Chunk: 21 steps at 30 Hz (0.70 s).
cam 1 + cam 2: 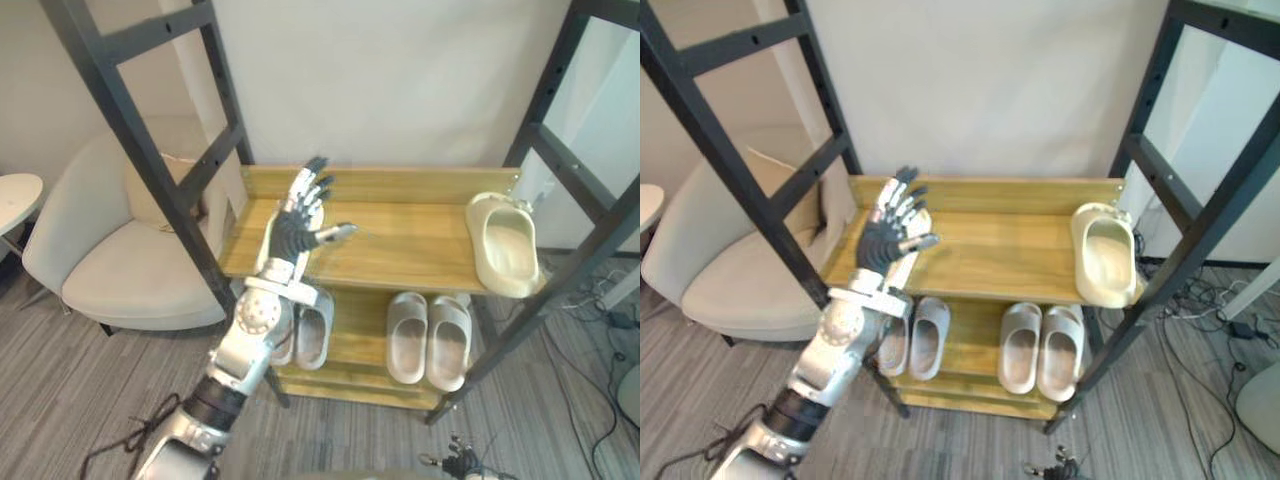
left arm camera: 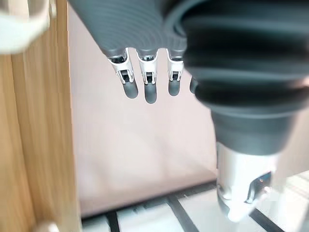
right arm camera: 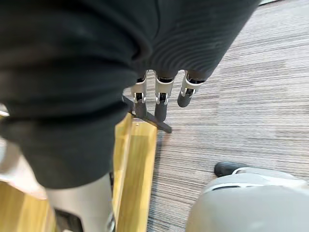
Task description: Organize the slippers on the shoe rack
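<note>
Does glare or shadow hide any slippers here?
Left eye view: no glare on the cream slipper on the top shelf; the right pair and left pair below lie in its shade yet show plainly. Right eye view: the left arm covers part of the left pair.

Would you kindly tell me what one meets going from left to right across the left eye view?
White round side table, cream upholstered armchair, the robot's left hand, cream slipper on the wooden top shelf.
</note>
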Motion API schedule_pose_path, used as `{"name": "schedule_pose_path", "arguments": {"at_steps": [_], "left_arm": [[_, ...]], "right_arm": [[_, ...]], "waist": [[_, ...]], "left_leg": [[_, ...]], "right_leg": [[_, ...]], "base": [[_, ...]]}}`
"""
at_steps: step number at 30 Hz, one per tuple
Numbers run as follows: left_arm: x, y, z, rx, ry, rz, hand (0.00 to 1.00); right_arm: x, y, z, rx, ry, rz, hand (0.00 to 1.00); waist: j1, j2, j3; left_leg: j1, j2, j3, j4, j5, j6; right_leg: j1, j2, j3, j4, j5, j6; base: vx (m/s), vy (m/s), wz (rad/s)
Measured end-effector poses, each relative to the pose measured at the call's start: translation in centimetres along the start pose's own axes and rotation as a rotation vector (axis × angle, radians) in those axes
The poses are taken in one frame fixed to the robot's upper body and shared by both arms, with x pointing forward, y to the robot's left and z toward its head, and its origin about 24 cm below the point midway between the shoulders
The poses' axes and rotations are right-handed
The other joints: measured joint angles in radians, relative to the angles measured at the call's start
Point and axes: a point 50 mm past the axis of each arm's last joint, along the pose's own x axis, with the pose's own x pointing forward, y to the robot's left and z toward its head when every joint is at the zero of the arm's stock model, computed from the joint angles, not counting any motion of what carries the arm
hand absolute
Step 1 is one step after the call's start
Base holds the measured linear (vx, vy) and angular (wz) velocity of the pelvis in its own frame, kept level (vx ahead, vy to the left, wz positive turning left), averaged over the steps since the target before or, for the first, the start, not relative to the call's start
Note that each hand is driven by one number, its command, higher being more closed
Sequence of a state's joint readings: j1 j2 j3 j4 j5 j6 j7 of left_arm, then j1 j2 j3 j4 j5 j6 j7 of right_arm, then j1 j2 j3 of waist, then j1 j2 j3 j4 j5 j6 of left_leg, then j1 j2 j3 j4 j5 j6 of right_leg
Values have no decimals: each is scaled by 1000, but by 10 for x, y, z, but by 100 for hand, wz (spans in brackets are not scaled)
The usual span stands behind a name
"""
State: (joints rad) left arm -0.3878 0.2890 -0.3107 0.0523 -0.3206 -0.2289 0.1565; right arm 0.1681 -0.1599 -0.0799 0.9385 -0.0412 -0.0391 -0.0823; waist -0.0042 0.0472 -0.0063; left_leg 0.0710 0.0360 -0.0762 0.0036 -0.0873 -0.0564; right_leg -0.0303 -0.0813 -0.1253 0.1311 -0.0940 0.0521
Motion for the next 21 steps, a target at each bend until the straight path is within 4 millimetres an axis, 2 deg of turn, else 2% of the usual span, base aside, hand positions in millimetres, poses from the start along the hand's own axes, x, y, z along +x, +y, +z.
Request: {"name": "schedule_pose_path", "arguments": {"at_steps": [1, 2, 5, 10, 13, 18, 21], "left_arm": [[4, 12, -1, 51, 9, 25, 0], [4, 14, -1, 56, 12, 29, 0], [11, 38, -2, 144, 32, 78, 0], [21, 79, 7, 319, 64, 129, 0], [25, 90, 15, 366, 58, 137, 0], [24, 94, 14, 397, 73, 134, 0], [25, 98, 13, 430, 93, 133, 0]], "right_arm": [[0, 0, 0, 0, 1, 2, 0], [0, 0, 0, 0, 2, 2, 0], [1, 0, -1, 3, 14, 4, 0], [3, -3, 3, 28, 8, 4, 0], [3, -3, 3, 29, 6, 5, 0], [3, -5, 4, 29, -1, 4, 0], [2, -5, 1, 29, 5, 4, 0]], "waist": [[-5, 0, 0], [-5, 0, 0], [-11, 1, 3], [-12, 4, 22], [-11, 10, 40], [-8, 27, 51], [-4, 27, 53]], "left_leg": [[-1, 0, -1, -1, 1, 0], [-1, 0, -1, -1, 1, 0], [-1, -3, -7, -1, 1, 0], [-17, -8, -11, -3, 1, 0], [-23, -9, -9, -4, 1, 0], [-25, -4, -3, -8, 4, -4], [-17, 6, 5, -21, 9, -11]], "right_leg": [[7, 3, -1, -20, 12, -1], [8, 3, -1, -24, 13, -1], [31, 4, -5, -68, 33, 2], [33, 4, -4, -109, 57, 5], [34, 4, -2, -129, 69, 5], [32, 9, 5, -136, 76, 2], [31, 18, 12, -136, 79, -2]], "base": [[9, 0, -4], [0, 0, 0], [18, 12, 3], [0, 0, 0], [0, 0, 0], [-9, -2, -3], [-25, -17, -8]]}}
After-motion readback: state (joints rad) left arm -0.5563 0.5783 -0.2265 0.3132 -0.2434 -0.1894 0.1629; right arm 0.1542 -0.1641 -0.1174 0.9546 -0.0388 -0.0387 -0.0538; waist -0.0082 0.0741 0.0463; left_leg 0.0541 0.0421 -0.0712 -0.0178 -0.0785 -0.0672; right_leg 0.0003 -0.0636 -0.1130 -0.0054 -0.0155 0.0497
